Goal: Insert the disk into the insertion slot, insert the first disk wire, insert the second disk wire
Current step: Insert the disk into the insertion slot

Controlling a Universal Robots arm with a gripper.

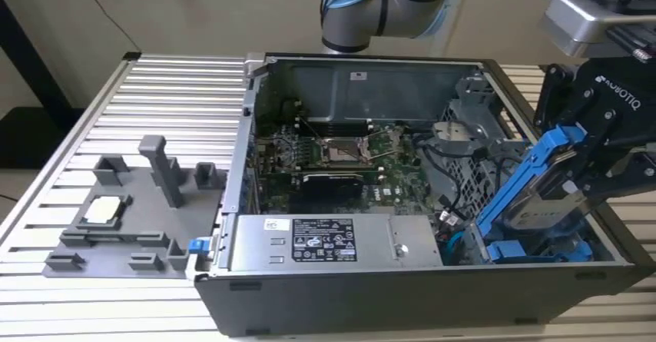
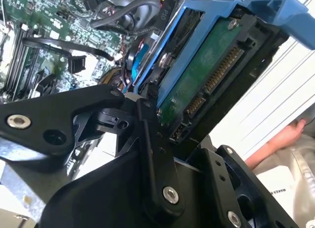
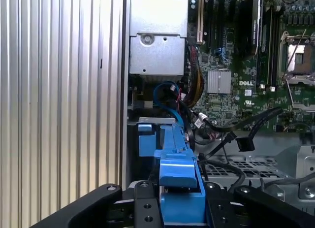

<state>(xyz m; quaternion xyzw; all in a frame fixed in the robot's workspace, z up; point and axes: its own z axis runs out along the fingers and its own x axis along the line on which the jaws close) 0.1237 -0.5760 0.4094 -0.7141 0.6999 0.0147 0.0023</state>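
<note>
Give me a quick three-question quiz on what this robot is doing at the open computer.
1. True or false: the disk already lies flat inside the computer case.
2. What does the gripper clamp? A) a black cable B) the disk's blue carrier C) a screwdriver
3. Fill in: in the exterior view, the grey fixture tray sits on the case's ____ side.
Key: 1 false, it is tilted in the gripper; 2 B; 3 left.

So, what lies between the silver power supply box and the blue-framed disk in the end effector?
In the first wrist view, a looped blue cable and a bundle of coloured wires lie between the power supply box and the disk.
</note>
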